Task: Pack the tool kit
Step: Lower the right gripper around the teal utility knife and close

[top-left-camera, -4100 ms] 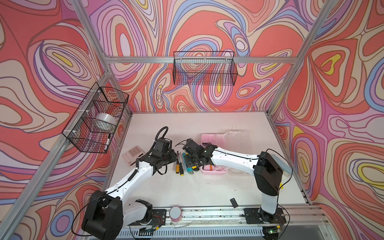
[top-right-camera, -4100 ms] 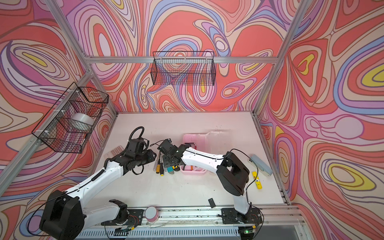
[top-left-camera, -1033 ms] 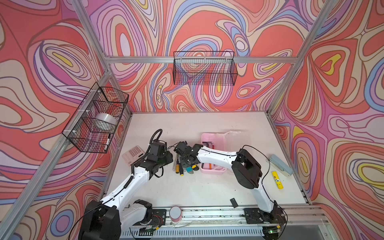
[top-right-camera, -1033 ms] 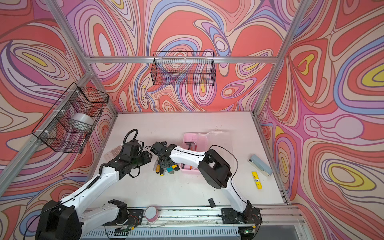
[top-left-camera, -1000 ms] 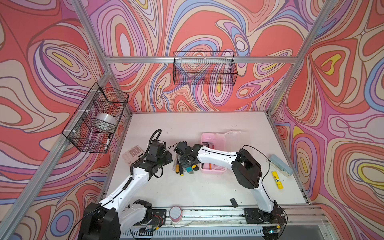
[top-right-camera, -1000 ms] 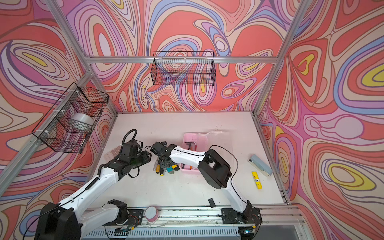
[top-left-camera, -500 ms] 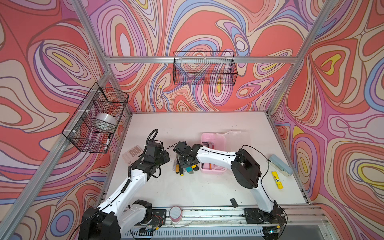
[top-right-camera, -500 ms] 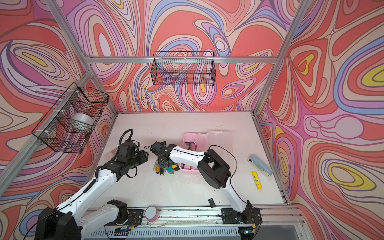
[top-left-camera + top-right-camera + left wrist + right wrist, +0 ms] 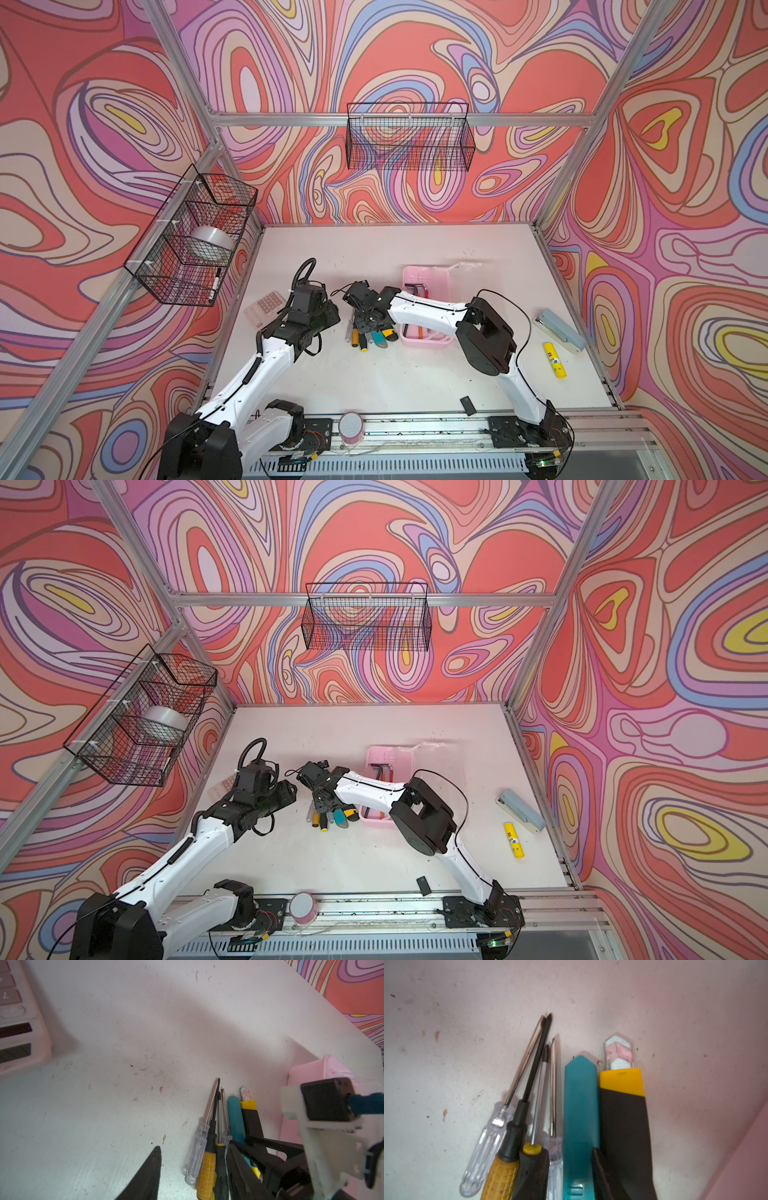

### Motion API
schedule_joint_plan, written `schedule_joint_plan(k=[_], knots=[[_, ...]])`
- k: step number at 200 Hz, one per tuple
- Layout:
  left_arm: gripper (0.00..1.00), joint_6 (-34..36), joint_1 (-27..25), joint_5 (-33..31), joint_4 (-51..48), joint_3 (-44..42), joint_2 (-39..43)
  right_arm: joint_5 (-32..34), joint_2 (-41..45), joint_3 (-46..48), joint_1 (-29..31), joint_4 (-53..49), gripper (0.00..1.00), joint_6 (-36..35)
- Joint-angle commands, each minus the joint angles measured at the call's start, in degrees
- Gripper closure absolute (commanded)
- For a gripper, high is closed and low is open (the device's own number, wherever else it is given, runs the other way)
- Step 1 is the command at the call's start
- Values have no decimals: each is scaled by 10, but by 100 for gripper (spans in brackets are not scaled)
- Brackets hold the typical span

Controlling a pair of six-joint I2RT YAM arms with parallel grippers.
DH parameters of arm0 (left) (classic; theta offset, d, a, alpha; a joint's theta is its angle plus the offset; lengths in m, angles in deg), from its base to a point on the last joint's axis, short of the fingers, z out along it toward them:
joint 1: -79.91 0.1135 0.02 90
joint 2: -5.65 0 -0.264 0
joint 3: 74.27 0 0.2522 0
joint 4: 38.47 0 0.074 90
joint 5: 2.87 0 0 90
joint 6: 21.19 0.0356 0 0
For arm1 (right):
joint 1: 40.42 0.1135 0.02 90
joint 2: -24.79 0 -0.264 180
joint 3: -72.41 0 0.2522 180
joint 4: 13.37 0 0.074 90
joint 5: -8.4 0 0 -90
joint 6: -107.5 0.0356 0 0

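Right tool (image 9: 367,319) over teal knife (image 9: 580,1105)

Pink box (image 9: 420,341) open; 4 screwdrivers (image 9: 517,1124), teal knife (image 9: 580,1105), yellow-black knife (image 9: 623,1118) flat side by side, just beside box.

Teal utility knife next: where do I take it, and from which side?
Probably across its width at mid-body, coming straight down from above. The teal utility knife lies flat, its long sides hemmed in by the small clear-handled screwdriver and the yellow-black knife, so side approaches are blocked.
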State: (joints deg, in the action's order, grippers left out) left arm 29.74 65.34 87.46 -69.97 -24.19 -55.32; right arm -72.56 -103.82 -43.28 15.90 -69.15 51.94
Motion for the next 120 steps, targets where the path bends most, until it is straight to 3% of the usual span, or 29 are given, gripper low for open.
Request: schedule_joint_plan(k=[1,43,74,120], knots=[[49,0,3,8,1,0,-10,-3,28,40,-1,-14,65,16],[49,0,4,18,8,2,-17,-29,91,111,-1,37,63,38],[49,0,3,20,9,1,-19,-21,94,94,-1,14,60,40],[49,0,4,17,6,0,-17,1,73,76,-1,-26,63,33]])
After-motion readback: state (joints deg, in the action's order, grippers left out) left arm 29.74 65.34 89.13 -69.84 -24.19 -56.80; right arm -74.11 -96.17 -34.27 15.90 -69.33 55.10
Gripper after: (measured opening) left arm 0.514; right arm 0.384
